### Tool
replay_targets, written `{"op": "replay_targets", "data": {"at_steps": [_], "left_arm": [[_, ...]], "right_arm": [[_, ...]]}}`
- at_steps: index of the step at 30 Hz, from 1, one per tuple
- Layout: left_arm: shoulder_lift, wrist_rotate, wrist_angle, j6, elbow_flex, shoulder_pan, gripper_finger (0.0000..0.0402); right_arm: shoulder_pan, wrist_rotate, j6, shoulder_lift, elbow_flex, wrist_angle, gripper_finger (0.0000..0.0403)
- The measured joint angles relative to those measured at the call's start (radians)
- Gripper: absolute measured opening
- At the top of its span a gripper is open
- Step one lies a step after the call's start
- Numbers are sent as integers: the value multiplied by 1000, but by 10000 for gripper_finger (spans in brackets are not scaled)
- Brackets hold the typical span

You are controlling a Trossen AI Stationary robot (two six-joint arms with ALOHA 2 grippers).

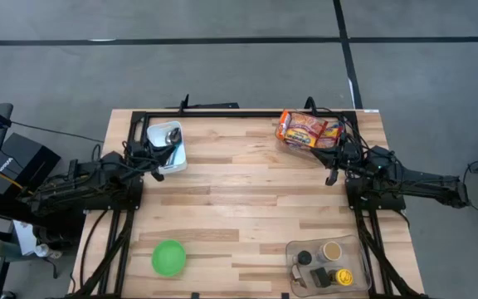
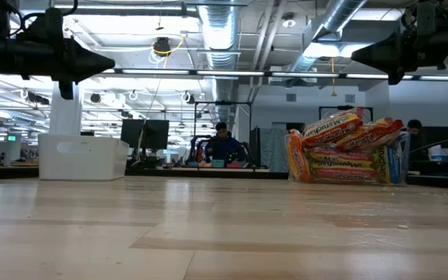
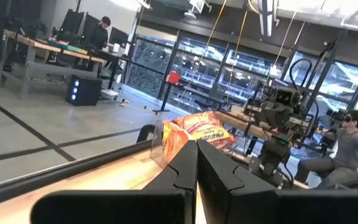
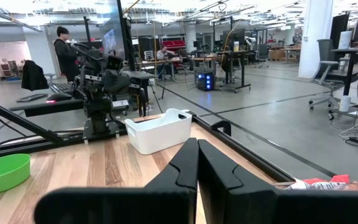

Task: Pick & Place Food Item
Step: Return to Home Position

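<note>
Across the wooden counter (image 1: 247, 208), the two dark arms lie along opposite sides. The left gripper (image 3: 197, 144) hangs at the white bin (image 4: 157, 132) in the far left corner, its fingers clenched together on nothing. The right gripper (image 4: 197, 142) hangs just beside the clear bin (image 2: 397, 162) in the far right corner, likewise pressed closed and empty. That bin holds the red noodle packs (image 1: 309, 130), heaped above its rim. A second clear bin (image 1: 301, 247) with small containers sits at the near right edge, well apart from the green bowl (image 1: 169, 257) at the near left.
</note>
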Motion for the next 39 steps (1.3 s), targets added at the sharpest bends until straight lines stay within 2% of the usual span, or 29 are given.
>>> {"op": "replay_targets", "data": {"at_steps": [22, 39], "left_arm": [[187, 0, 0, -1, 0, 0, 2], [228, 0, 0, -1, 0, 0, 2]], "right_arm": [[0, 0, 0, 0, 0, 0, 0], [0, 0, 13, 0, 0, 10, 0]]}}
